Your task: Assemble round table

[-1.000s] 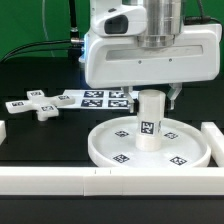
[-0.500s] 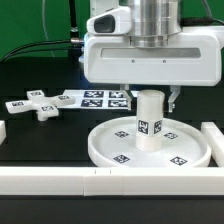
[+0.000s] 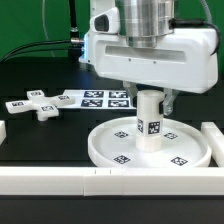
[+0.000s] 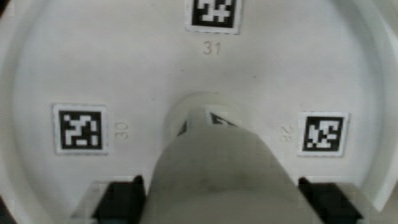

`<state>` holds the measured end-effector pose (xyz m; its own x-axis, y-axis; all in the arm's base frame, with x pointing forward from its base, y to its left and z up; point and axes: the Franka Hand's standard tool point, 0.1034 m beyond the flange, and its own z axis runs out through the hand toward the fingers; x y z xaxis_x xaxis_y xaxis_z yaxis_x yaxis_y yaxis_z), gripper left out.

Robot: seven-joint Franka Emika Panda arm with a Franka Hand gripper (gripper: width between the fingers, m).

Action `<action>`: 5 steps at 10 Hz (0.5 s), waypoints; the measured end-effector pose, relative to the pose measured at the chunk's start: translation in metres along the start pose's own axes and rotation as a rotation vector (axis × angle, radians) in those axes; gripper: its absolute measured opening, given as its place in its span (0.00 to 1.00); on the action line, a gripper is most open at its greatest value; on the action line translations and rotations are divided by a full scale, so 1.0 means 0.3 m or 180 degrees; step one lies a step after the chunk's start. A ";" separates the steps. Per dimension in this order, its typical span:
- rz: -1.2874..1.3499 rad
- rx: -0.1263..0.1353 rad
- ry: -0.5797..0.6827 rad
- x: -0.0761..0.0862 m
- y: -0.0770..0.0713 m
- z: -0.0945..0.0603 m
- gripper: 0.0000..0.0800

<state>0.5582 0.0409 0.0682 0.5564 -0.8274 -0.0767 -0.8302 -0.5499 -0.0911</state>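
hand: gripping the leg's upper end | leg: standing upright on the disc's middle, directly under the hand | cross piece: lying on the worktop, toward the exterior view's left, apart from the disc

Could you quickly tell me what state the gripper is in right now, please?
Gripper: jaws closed on the cylinder leg, which stands upright on the round disc.

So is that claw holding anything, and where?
Yes: the gripper grips the short cylinder leg by its upper end, upright on the round disc.
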 end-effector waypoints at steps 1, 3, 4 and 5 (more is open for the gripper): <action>0.0092 -0.0002 -0.0007 0.001 -0.002 -0.001 0.52; 0.0428 0.0028 -0.0036 0.000 -0.004 -0.001 0.52; 0.0475 0.0033 -0.0043 0.000 -0.004 -0.001 0.52; 0.0486 0.0039 -0.0052 -0.003 -0.006 0.000 0.52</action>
<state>0.5592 0.0427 0.0685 0.4243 -0.8992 -0.1067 -0.9048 -0.4163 -0.0893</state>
